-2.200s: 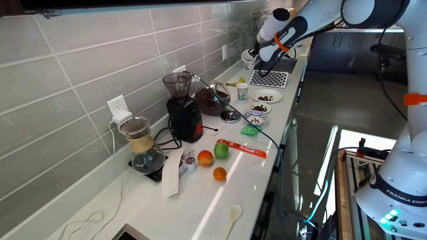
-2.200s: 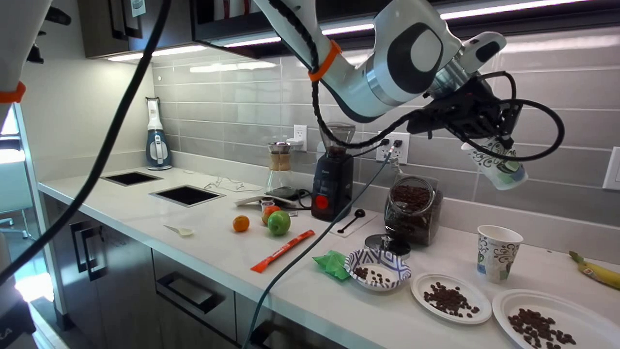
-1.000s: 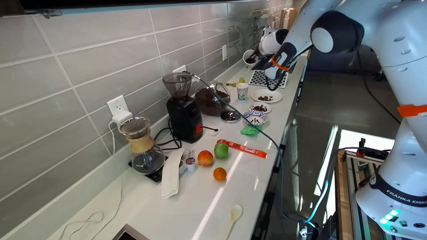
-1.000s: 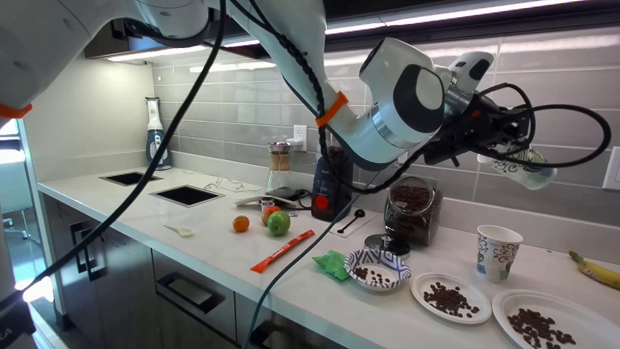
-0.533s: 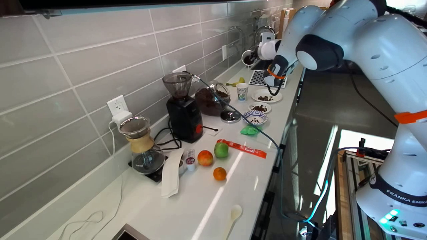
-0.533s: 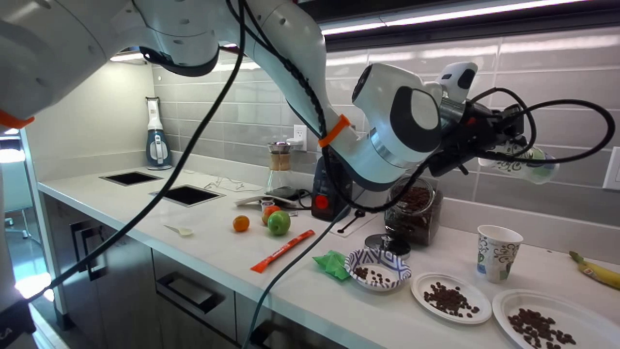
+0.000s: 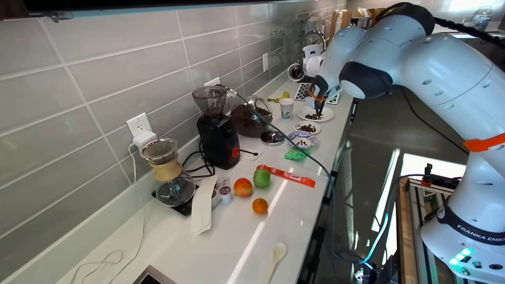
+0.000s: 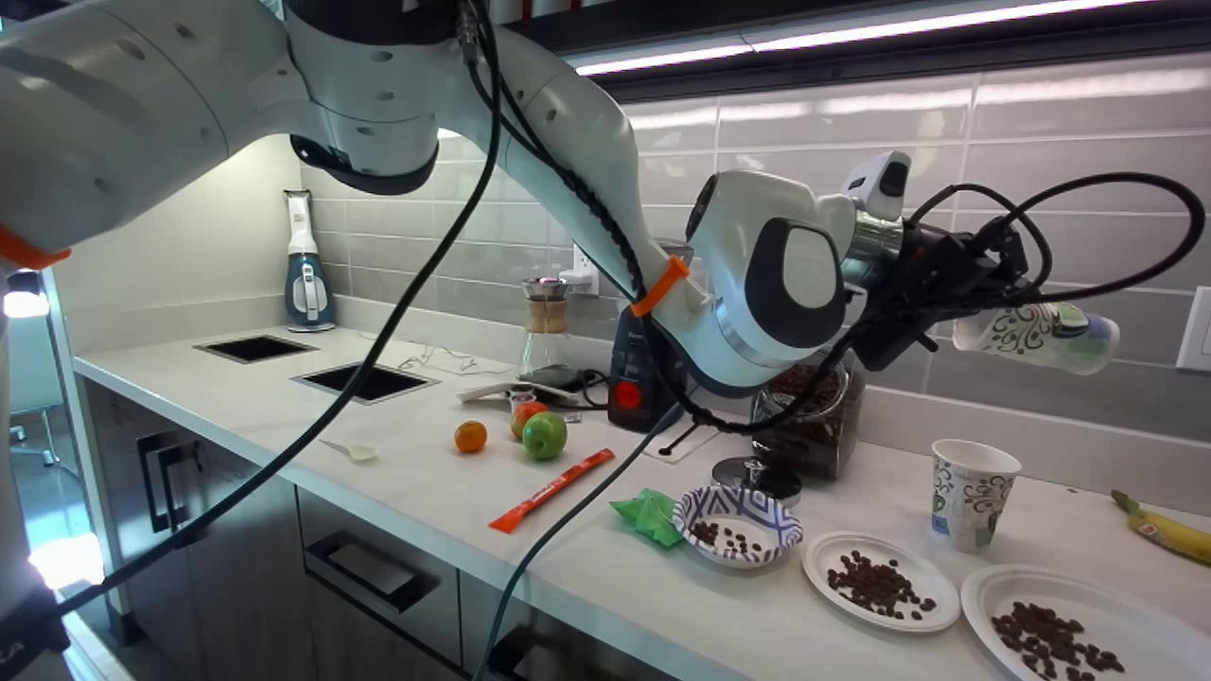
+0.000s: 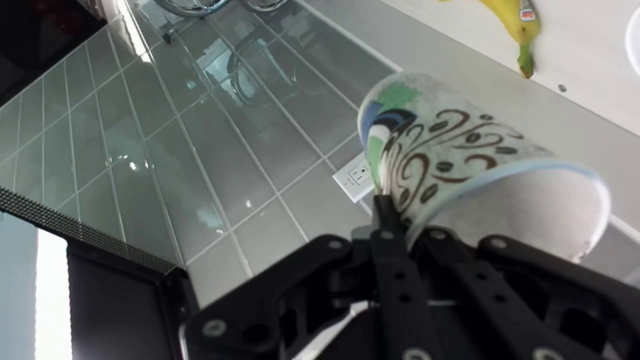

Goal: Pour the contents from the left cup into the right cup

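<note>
Tilted cup (image 9: 450, 140), rim between the jaws

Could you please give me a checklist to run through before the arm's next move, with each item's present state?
1. Grip on the held cup: ok; the gripper appears closed on it, holding it aloft.
2. Upright standing cup on the counter: ok in both exterior views.
3. Tilt for pouring: not ok, I judge; the held cup lies nearly level.
4. Held cup's mouth over the standing cup: cannot tell; it is higher, but depth is unclear.
5. Contents in the held cup: cannot tell; a dark patch shows inside, its nature unclear.
6. Banana apart from the standing cup: ok.
</note>
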`<state>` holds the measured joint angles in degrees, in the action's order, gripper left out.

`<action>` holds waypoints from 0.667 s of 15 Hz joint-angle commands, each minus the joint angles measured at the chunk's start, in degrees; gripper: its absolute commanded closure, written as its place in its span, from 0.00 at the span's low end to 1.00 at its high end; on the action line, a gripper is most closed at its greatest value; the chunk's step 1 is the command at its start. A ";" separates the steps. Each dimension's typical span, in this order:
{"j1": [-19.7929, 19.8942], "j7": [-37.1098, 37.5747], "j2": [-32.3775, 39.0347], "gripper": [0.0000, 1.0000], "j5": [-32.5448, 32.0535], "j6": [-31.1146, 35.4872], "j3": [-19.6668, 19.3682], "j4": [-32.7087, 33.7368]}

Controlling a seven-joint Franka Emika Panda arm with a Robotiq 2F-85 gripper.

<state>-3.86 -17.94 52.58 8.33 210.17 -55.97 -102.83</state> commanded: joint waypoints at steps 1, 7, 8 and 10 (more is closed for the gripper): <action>-3.10 -4.49 5.95 0.99 5.38 -0.25 -3.93 1.98; -5.35 -5.77 8.57 0.96 5.78 -0.08 -6.33 2.22; -5.71 -5.83 9.64 0.96 5.94 -0.08 -6.96 2.57; -5.99 -5.80 10.82 0.96 6.14 -0.09 -7.57 2.92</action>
<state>-9.89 -24.71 63.16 15.21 210.17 -63.17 -100.05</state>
